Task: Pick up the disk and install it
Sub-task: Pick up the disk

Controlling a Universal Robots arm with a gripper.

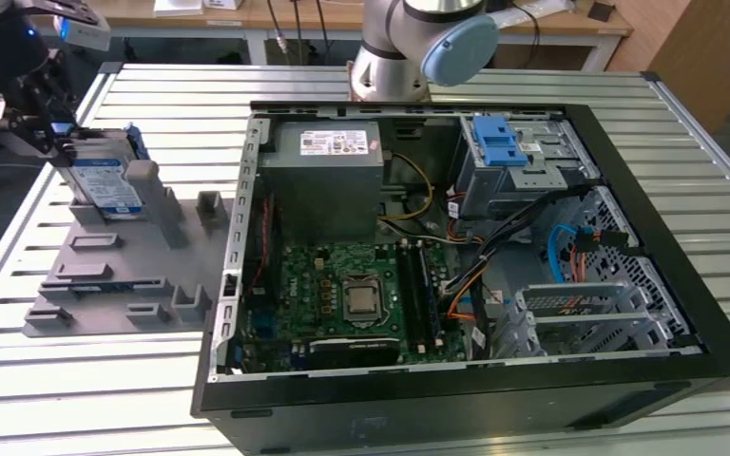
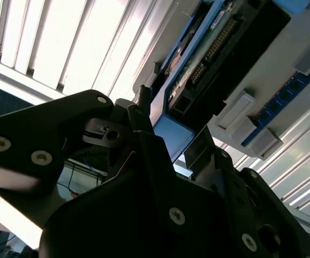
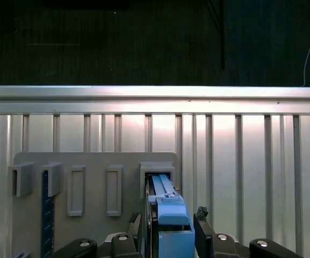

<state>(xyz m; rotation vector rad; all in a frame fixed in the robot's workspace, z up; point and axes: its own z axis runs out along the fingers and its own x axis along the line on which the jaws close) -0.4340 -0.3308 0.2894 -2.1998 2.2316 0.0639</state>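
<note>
The disk (image 1: 102, 185) stands on edge in a slot at the far end of the grey holder plate (image 1: 124, 275), at the exterior view's left. It is silver with a white-and-blue label and a blue bracket. My gripper (image 1: 64, 150) is at the disk's upper end. In the first wrist view the blue bracket edge of the disk (image 3: 171, 215) runs out of its slot between my two fingers (image 3: 202, 221), which are still open on both sides. The second wrist view has the same blue edge of the disk (image 2: 171, 134) between the black fingers (image 2: 144, 134).
The open computer case (image 1: 669, 275) lies on the slatted metal table (image 1: 61, 380), at the exterior view's right of the holder plate. Inside are a grey power-supply box (image 1: 327, 180), the motherboard (image 1: 353, 294) and a drive cage with a blue bracket (image 1: 505, 142). The arm's base (image 1: 391, 57) stands behind the case.
</note>
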